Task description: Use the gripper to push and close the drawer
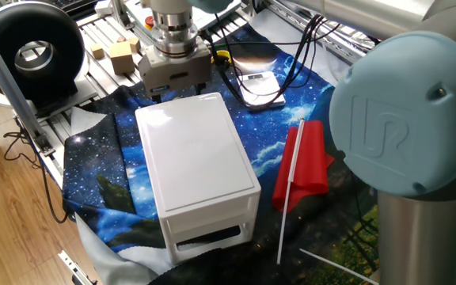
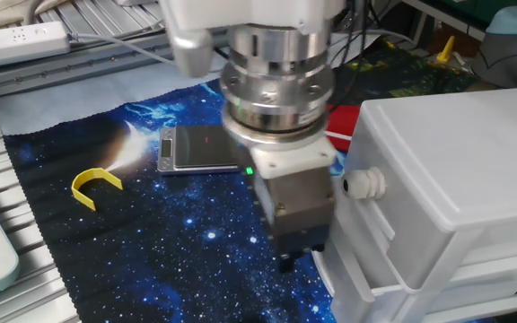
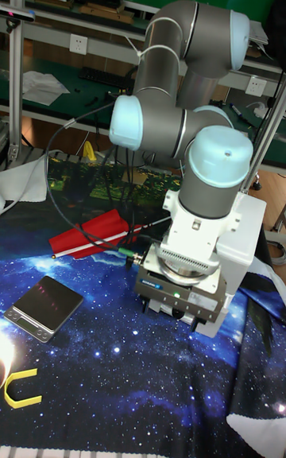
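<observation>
The white plastic cabinet [image 1: 196, 150] [image 2: 456, 152] [image 3: 242, 247] stands on the starry blue cloth. Its drawer [image 2: 366, 215], with a small white knob, faces my gripper and sits close to flush with the cabinet face; a lower panel edge juts out slightly below it. My gripper [image 2: 301, 257] [image 1: 174, 85] [image 3: 184, 316] hangs just off that face with a small gap, touching nothing. Its black fingertips are half open, with nothing held. In one fixed view the cabinet top hides the drawer face by the gripper.
A small grey scale [image 2: 200, 148] [image 1: 260, 87] [image 3: 44, 307] and a yellow clip [image 2: 92, 184] lie on the cloth beyond the gripper. A red folded flag on a white stick [image 1: 303, 162] lies beside the cabinet. Wooden blocks [image 1: 121, 55] and cables sit behind.
</observation>
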Robot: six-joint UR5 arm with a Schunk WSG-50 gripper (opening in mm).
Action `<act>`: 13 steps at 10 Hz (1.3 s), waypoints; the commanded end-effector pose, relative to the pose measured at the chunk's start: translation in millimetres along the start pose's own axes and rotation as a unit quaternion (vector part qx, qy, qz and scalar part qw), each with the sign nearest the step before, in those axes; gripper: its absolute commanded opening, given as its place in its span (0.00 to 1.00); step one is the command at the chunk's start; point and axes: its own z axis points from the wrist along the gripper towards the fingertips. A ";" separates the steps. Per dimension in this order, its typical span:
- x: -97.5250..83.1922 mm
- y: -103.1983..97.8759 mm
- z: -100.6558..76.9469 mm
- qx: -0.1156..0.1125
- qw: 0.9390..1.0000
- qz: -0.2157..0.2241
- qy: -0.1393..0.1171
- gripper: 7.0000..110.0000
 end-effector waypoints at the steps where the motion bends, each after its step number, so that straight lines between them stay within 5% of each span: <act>1: -23.8 6.2 -6.7 -0.028 0.999 -0.018 -0.018 0.36; 4: -53.3 -16.3 -39.0 -0.018 0.990 -0.133 -0.040 0.36; 6: -88.0 -40.8 -49.2 0.020 0.958 -0.271 -0.088 0.36; 7: -101.1 -37.7 -49.7 0.031 0.934 -0.338 -0.110 0.00; 8: -110.2 -27.4 -48.4 0.029 0.916 -0.380 -0.126 0.00; 9: -122.9 -27.4 -51.4 0.046 0.909 -0.387 -0.145 0.00; 10: -128.8 -37.3 -54.6 0.072 0.912 -0.376 -0.145 0.00; 11: -145.5 -66.5 -64.4 0.150 0.904 -0.372 -0.150 0.00; 12: -161.0 -91.8 -76.9 0.223 0.887 -0.376 -0.151 0.00; 13: -173.2 -80.3 -78.9 0.222 0.875 -0.393 -0.175 0.00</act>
